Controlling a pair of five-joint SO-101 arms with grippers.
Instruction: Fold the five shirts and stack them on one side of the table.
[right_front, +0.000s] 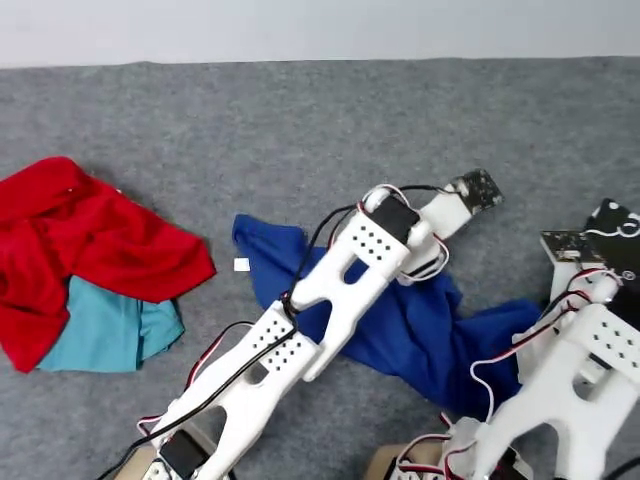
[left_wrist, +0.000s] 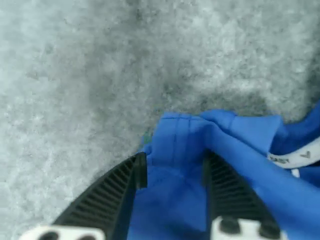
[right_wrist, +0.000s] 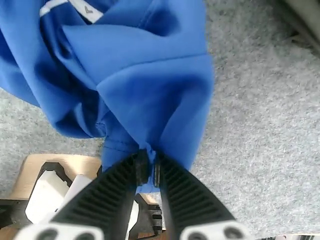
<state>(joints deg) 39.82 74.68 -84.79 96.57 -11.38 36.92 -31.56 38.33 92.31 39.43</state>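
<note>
grey table | on it: red shirt; teal shirt; blue shirt

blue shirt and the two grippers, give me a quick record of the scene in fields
blue shirt: crumpled, unfolded, near the middle of the grey table
left gripper: open, fingers either side of a fold at the blue shirt's edge
right gripper: shut on a bunched bit of the blue shirt
red shirt: crumpled heap at the left of the high view, lying partly over the teal shirt
teal shirt: fairly flat, partly under the red shirt
shirts seen: three
folded so far: none
</note>
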